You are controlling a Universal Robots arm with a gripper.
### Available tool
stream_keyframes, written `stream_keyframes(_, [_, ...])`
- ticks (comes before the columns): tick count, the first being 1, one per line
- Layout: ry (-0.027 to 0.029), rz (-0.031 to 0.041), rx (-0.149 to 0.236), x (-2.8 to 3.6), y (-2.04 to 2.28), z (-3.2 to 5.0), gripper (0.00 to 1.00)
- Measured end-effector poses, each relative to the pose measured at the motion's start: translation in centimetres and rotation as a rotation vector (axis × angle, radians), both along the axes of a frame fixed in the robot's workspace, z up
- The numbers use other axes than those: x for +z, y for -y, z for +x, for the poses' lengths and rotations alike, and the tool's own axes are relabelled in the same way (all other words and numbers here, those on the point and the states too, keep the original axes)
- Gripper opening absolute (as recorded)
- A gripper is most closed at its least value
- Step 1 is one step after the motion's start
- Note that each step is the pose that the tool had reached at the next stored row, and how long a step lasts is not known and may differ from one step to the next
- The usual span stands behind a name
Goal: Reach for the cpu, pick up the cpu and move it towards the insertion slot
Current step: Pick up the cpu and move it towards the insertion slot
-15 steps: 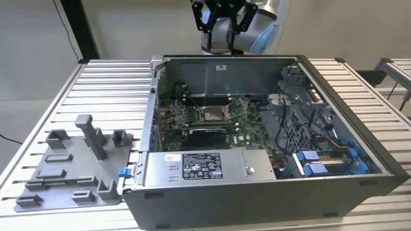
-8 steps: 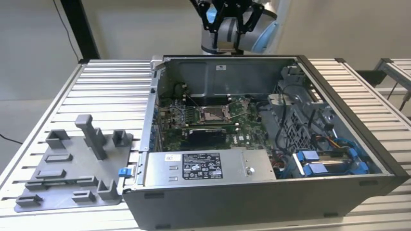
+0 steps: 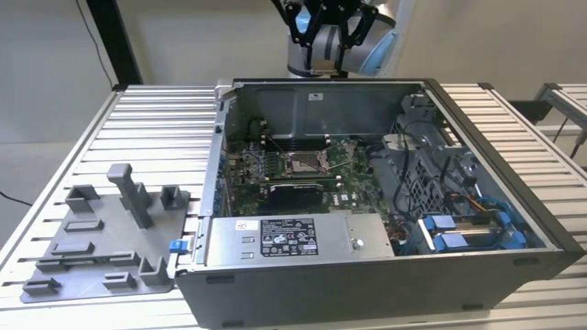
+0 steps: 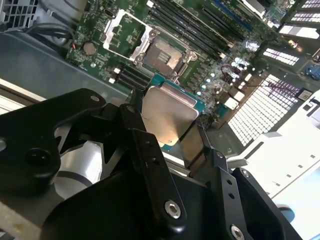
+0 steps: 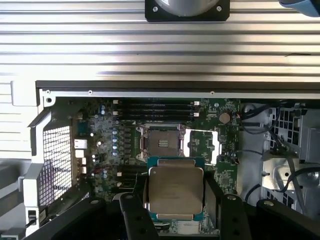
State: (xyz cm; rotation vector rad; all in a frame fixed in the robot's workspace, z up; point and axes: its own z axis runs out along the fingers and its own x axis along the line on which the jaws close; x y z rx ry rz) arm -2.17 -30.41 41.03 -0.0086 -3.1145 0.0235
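I see black two-finger gripper (image 5: pixel 176 202) clamped on cpu (image 5: pixel 176 192), small flat square chip, silvery top, green rim. Fingers (image 5: pixel 139 205) press its two opposite edges. Chip held level in air over green motherboard (image 5: pixel 102 125), inside open grey metal computer case (image 3: pixel 385 275). Insertion slot (image 5: pixel 161 142), shiny metal-framed square socket with brownish centre, sits near board's middle, uncovered; in both wrist views it shows just beside chip's edge. Grey plastic tray (image 3: pixel 101 240) lies on slatted metal table (image 3: pixel 165 110), beside case wall at exterior view's left.

arm (image 3: pixel 367 49): cut off at exterior view's top | cpu (image 4: pixel 167 114): edge behind gripper (image 4: pixel 165 126), second wrist view
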Motion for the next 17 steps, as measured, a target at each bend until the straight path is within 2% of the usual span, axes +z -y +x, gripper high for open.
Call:
stream_keyframes(14, [0.0, -0.0002, 0.0, 0.0, 0.0, 0.0, 0.0])
stream_keyframes(17, [0.0, -0.0002, -0.029, 0.0, -0.01, 0.0, 0.0])
